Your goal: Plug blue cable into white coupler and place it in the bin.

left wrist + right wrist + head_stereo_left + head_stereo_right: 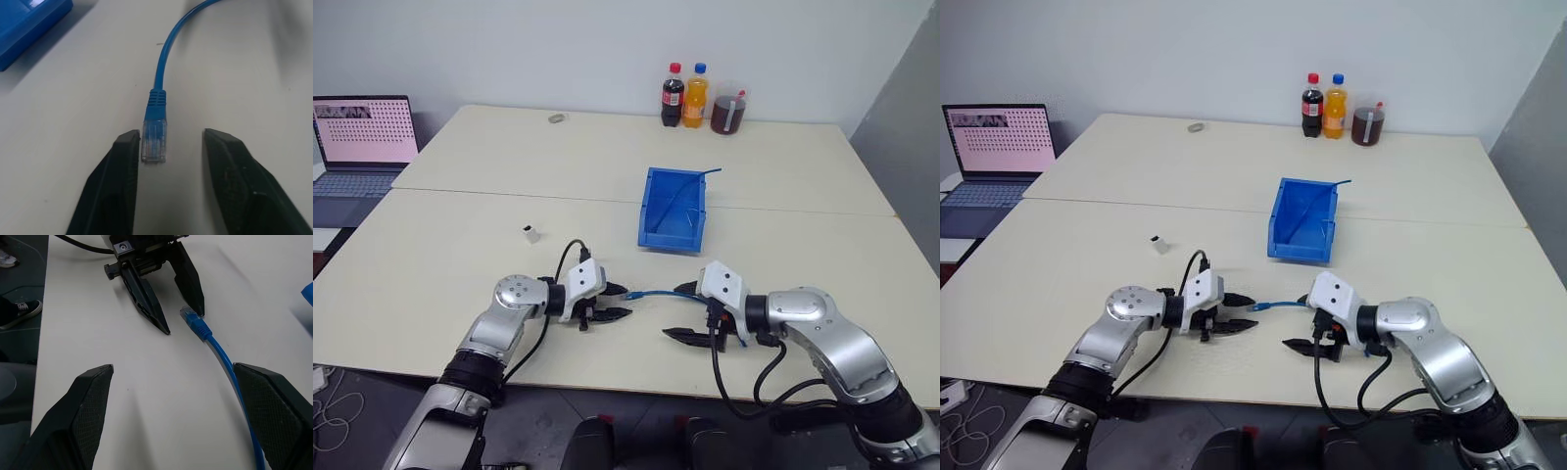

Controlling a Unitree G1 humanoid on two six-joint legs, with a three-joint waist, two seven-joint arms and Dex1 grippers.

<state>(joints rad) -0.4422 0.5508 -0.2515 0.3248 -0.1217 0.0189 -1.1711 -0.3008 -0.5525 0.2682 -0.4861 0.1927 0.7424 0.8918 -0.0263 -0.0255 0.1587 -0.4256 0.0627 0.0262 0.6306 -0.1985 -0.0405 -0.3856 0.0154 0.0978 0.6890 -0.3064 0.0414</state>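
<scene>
1. While the left tool (166,152) stands partly open around the clear plug of the light sky-blue network cable (159,105) on the tabletop (440,255), nothing is gripped.
2. Right tool (181,401) wide open, empty, cable beside one finger.
3. Risk: plug sits against one finger; closing may push it aside.
4. Tiny white boxy plastic coupler (530,233) and blue plastic open-topped bin (674,208) farther back.

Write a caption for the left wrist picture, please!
Left end effector closing around the blue cable's clear plug on the table.
</scene>
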